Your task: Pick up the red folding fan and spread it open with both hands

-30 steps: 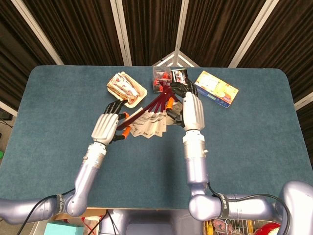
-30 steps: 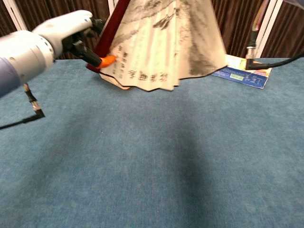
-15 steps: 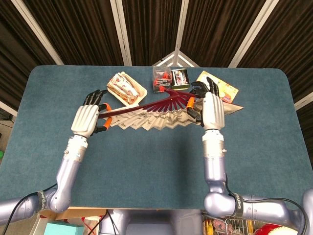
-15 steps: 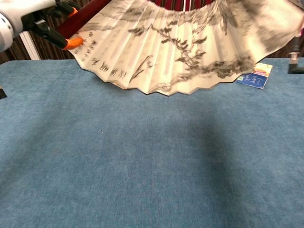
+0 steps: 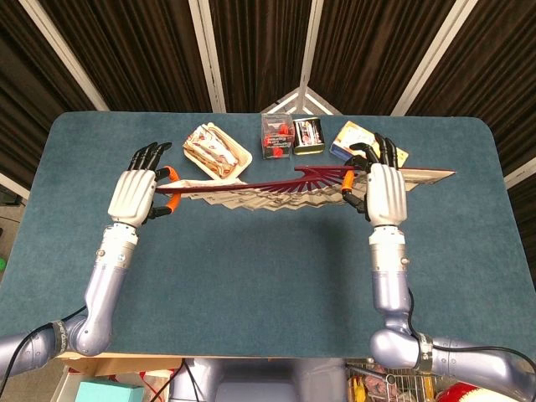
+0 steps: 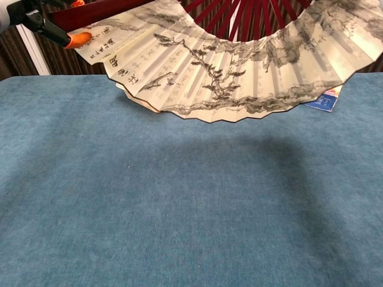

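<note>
The red folding fan [image 5: 293, 182] is spread wide and held up above the table, its dark red ribs fanned out and its cream paper leaf [image 6: 239, 66] painted with ink branches and writing. My left hand [image 5: 134, 191] grips the fan's left outer rib, orange fingertips [image 6: 78, 40] pinching it. At the other end my right hand [image 5: 385, 191] holds the right outer rib near the pivot. In the chest view the fan fills the upper frame and my right hand is out of the frame.
Behind the fan on the blue table [image 5: 268, 276] lie a tray of snack packets [image 5: 216, 151], a small clear box [image 5: 275, 136], a dark packet [image 5: 308, 134] and a yellow box [image 5: 356, 138]. A blue-edged package [image 6: 326, 98] shows under the fan.
Both hands have moved further apart, left hand leftward and right hand rightward. The fan has gone from a narrow wedge to a wide, nearly flat spread.
</note>
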Robot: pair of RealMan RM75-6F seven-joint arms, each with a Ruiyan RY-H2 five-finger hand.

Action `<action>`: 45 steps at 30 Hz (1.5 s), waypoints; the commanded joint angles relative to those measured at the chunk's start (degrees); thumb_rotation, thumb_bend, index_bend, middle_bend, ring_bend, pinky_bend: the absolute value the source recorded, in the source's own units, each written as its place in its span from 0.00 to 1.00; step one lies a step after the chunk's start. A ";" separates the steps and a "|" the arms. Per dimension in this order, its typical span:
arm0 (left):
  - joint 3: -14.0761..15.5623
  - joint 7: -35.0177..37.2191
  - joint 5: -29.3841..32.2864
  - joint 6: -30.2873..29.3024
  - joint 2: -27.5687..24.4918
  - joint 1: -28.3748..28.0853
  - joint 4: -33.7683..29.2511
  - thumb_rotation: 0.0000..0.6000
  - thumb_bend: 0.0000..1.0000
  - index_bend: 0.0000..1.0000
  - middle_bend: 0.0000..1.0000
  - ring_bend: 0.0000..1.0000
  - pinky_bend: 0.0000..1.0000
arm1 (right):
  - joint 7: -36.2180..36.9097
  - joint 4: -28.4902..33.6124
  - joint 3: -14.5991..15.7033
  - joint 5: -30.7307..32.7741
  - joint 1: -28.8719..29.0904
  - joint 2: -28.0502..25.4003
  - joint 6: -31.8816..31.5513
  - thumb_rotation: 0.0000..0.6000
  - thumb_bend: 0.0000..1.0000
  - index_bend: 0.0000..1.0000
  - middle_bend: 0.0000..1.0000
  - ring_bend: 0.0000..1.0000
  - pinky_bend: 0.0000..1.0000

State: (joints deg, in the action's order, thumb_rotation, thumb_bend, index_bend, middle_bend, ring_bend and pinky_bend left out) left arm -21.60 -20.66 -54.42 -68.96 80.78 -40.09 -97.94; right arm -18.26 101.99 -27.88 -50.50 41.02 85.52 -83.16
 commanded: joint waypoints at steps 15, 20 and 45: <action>-1.25 -2.57 -0.65 -0.30 4.33 -4.78 5.62 1.00 0.60 0.68 0.07 0.00 0.00 | 4.72 -6.54 1.79 -4.17 -1.78 0.60 1.99 1.00 0.69 0.75 0.29 0.02 0.00; -0.87 -2.58 -2.38 -0.60 6.21 -6.10 8.63 1.00 0.60 0.66 0.07 0.00 0.00 | 6.21 -9.32 3.02 -5.40 -2.57 1.15 2.70 1.00 0.69 0.75 0.29 0.02 0.00; 4.85 0.54 -7.19 -2.50 5.65 -1.70 5.72 1.00 0.58 0.57 0.04 0.00 0.00 | 9.84 -6.97 9.56 -14.43 -8.94 -0.64 1.72 1.00 0.69 0.72 0.29 0.03 0.00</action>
State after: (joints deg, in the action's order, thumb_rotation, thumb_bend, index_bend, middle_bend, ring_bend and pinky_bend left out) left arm -16.98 -20.18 -61.45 -71.30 86.79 -42.13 -91.77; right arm -8.43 94.70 -18.60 -64.62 32.37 84.98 -81.29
